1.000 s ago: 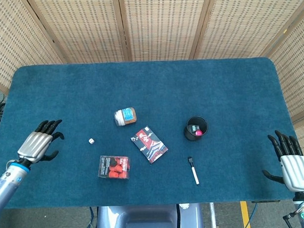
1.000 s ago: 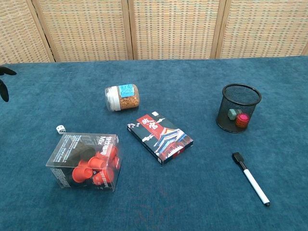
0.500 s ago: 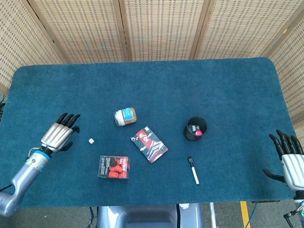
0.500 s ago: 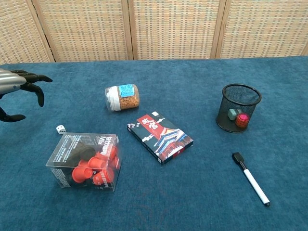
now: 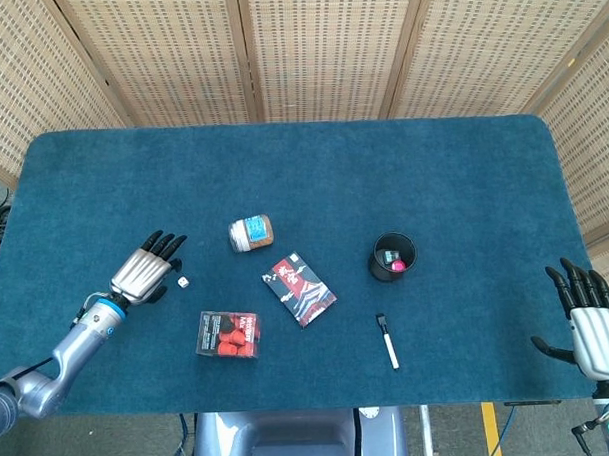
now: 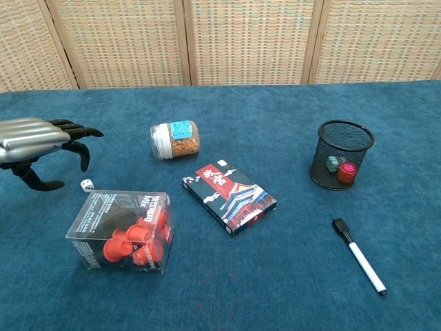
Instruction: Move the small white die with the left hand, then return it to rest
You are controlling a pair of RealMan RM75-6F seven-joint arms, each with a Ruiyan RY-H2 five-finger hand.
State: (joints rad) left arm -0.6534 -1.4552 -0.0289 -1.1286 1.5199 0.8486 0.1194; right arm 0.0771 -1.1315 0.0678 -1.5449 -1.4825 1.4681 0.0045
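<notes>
Wicker screens (image 5: 318,47) back a blue carpeted worktop (image 5: 383,175), and the clutter on it sits mostly mid-table. Biggest to smallest: a clear box (image 6: 124,231) of red caps, a card pack (image 6: 229,196), a mesh cup (image 6: 342,154), a jar (image 6: 175,140) on its side, a marker (image 6: 360,256), and finally your target, the die (image 6: 87,185).

The die sits on the carpet just behind the box's left corner and just in front of your left robot hand (image 6: 41,145), not touching either. That hand is empty, with its fingers spread and curved over the carpet. Your right robot hand (image 5: 588,323) is parked at the far right edge, fingers apart, holding nothing.

My guess is the die is hard, very light and a bit slick, so it'll skitter or roll if you nudge it. Pinch it on two opposite faces between thumb and a fingertip, coming straight down. Watch the box corner, since it's close.

Compared with a second ago, your left robot hand has travelled in from the table's left edge to right beside the die. Nothing else has shifted.
</notes>
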